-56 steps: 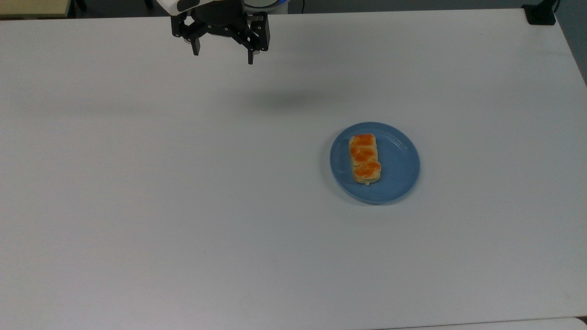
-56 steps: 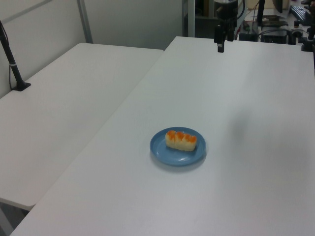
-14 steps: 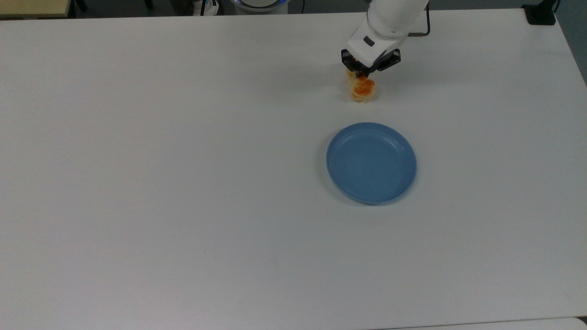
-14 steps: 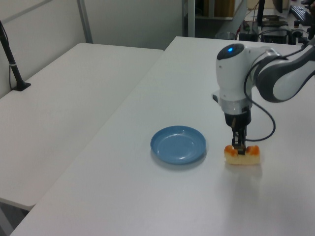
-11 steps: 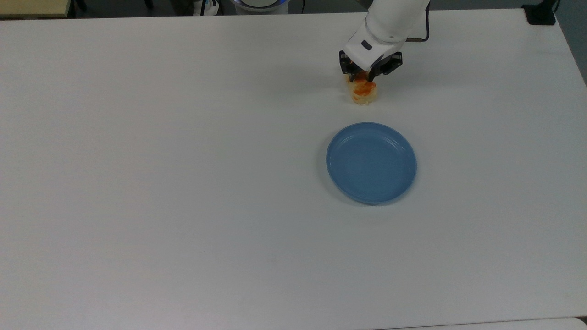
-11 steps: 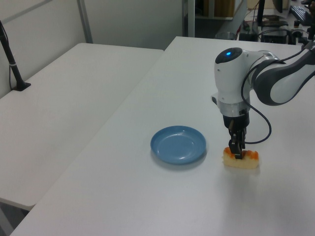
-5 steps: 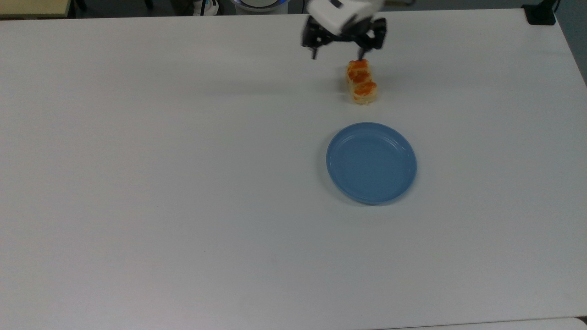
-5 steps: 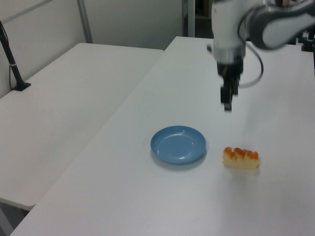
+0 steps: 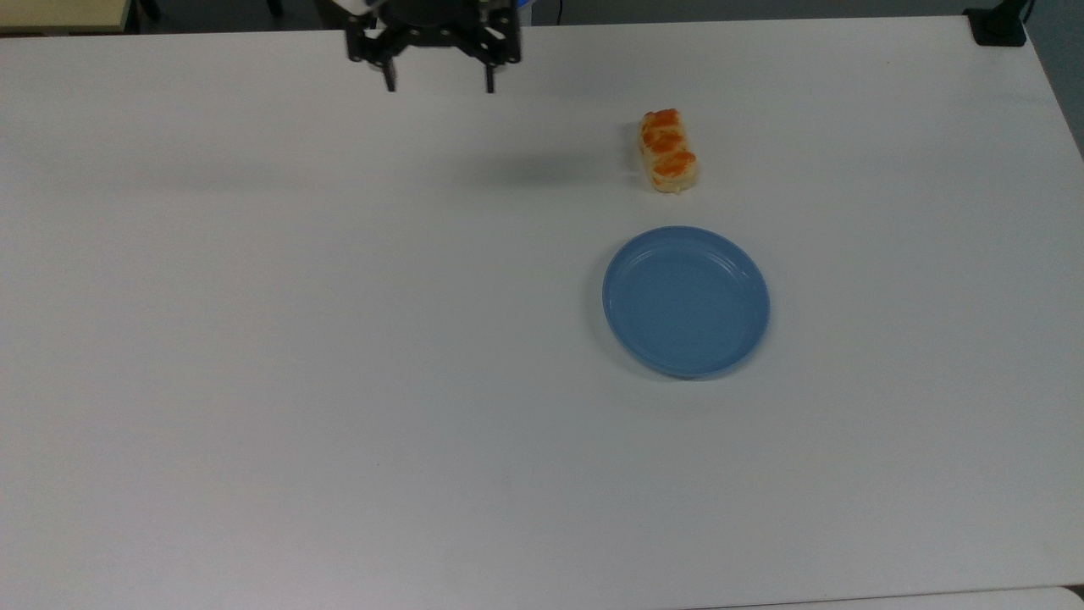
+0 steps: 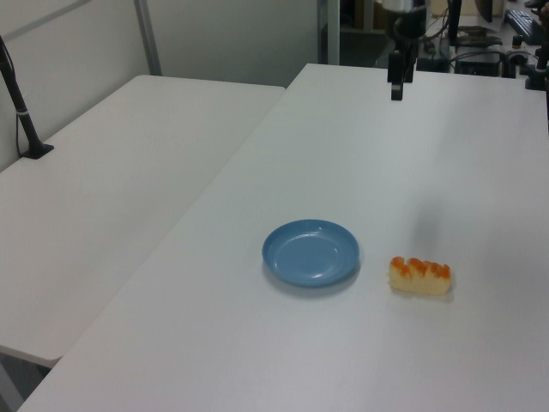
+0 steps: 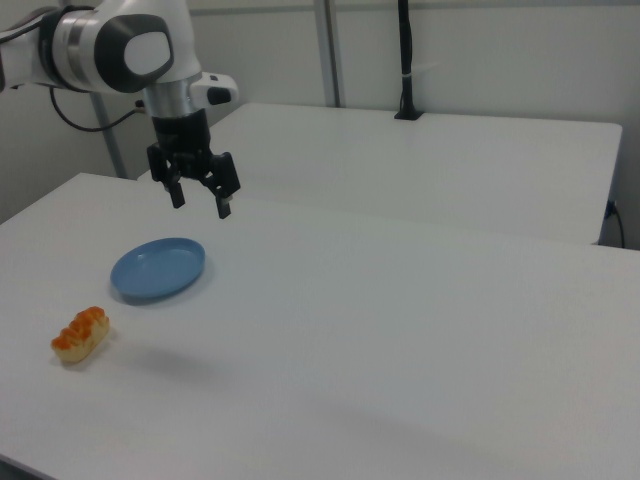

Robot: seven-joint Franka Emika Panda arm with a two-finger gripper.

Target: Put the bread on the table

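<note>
I see even, soft overhead light on the white table, no glare. A faint diffuse shadow lies beside the bread. The gripper looks slightly motion-blurred in the top view.

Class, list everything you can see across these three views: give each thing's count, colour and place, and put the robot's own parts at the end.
bread: one, pale yellow with orange glazed patches, lying on the table just beyond the plate toward the top view's top edge
plate: one, blue, round, nothing on it, on the table right of centre in the top view
table: one, white, carrying the bread and the plate
second table: one, white, on the left view's left
black post: one, standing on the second table
robot arm: one, white and grey
end effector: one, black, fingers apart, holding nothing, raised near the top view's top edge
</note>
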